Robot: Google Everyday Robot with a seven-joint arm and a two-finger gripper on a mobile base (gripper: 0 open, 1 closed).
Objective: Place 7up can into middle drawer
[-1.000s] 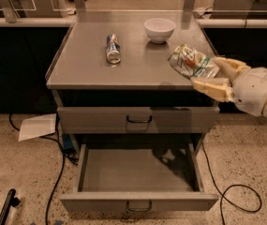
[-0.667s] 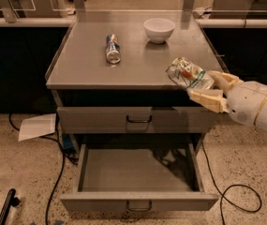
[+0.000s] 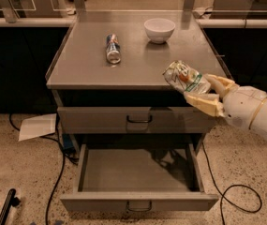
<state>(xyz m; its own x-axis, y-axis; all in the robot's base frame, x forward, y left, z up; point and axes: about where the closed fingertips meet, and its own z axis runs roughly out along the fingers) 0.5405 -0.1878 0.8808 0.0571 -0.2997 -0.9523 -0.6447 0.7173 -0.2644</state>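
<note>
Nearest to the view, the middle drawer (image 3: pixel 137 170) stands pulled right out, its grey floor bare and shadowed toward the right, its small dark handle (image 3: pixel 140 205) on the front panel. On the speckled floor to the left lies a sheet of paper (image 3: pixel 37 125), and a black cable (image 3: pixel 238 200) loops on the right. Above the open one, the top drawer (image 3: pixel 95 121) sits flush and closed. Now to me: my pincer (image 3: pixel 196 88) comes in from the right, level with the worktop's front edge, and its two tan fingers (image 3: pixel 203 102) are clamped on the 7up can (image 3: pixel 185 76), one finger on the far side, one on the near side. The can is tilted, its silver end pointing up and left, the green and white label facing out, dented in my grip. It shows against the front right corner of the worktop (image 3: pixel 91 69), up off the surface as far as I can judge, and high above the right side of the middle drawer, so not inside it. Further back on the worktop, a slim can (image 3: pixel 113 48) lies on its side left of centre, well apart from my can. Beyond it, toward the back right, a white bowl (image 3: pixel 159 30) stands upright.
</note>
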